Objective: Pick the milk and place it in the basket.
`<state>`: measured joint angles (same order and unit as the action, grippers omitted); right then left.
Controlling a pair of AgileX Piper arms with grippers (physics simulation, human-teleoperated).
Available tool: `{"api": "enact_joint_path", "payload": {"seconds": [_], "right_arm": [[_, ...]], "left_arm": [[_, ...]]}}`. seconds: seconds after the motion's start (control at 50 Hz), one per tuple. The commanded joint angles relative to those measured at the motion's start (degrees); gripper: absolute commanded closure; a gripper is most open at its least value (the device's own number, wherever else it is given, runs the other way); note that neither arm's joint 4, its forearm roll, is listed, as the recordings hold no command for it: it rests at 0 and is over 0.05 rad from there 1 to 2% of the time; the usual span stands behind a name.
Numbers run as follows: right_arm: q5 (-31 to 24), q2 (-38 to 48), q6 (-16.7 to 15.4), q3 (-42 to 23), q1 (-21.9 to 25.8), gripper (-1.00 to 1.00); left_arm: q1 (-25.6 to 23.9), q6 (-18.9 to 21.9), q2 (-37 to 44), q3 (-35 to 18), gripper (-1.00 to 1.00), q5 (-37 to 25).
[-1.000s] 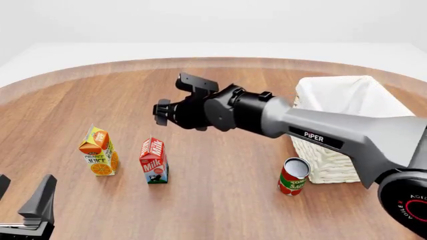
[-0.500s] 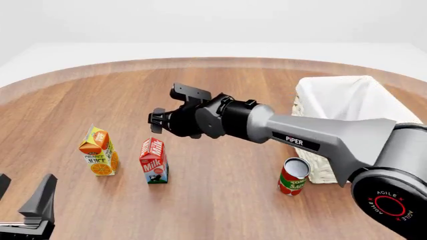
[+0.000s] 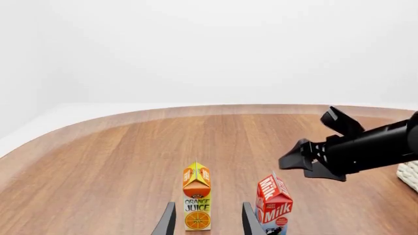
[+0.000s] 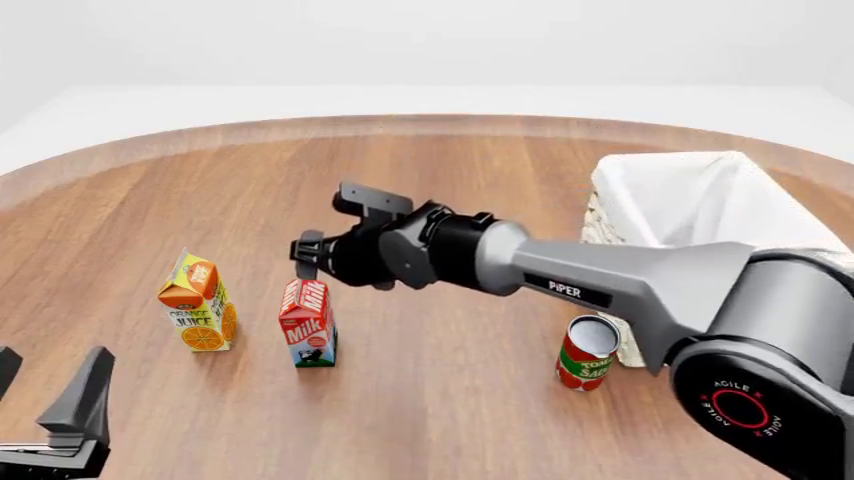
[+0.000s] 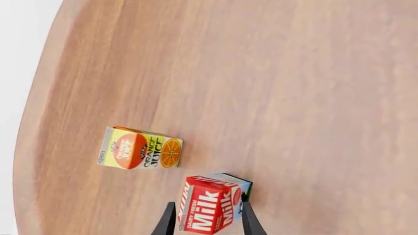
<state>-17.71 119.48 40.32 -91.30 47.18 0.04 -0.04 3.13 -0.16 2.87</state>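
The milk (image 4: 308, 323) stands upright on the table, a red carton with a blue-green base, just right of the orange juice carton (image 4: 198, 303). My right gripper (image 4: 336, 228) hovers open just above and behind the milk, not touching it. In the right wrist view the milk (image 5: 212, 203) shows between the open fingers (image 5: 168, 221), farther down. The whitish basket (image 4: 707, 230) with its cloth liner sits at the right, behind the right arm. My left gripper (image 4: 47, 388) rests open and empty at the near left edge. In its wrist view the milk (image 3: 274, 204) stands below the right gripper (image 3: 313, 139).
A red tomato can (image 4: 587, 352) stands in front of the basket's near corner. The juice carton (image 5: 140, 148) is about a carton's width from the milk. The wooden table (image 4: 441, 400) curves away at the far side, with a white floor beyond.
The right arm has swung left and down, bringing its open gripper from mid-table height to just above the milk. The left arm and all objects stayed still.
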Motion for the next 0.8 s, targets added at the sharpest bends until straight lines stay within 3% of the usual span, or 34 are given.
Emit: {"api": "enact_joint_path", "payload": {"seconds": [0.02, 0.8], "right_arm": [[-0.1, 1.3, 0.5, -0.7, 0.5, -1.0], [0.3, 2.6, 1.5, -0.9, 0.9, -1.0]], "left_arm": [[0.0, 0.0, 0.0, 0.0, -1.0, 0.1], [0.0, 0.0, 0.0, 0.0, -1.0, 0.1]]}}
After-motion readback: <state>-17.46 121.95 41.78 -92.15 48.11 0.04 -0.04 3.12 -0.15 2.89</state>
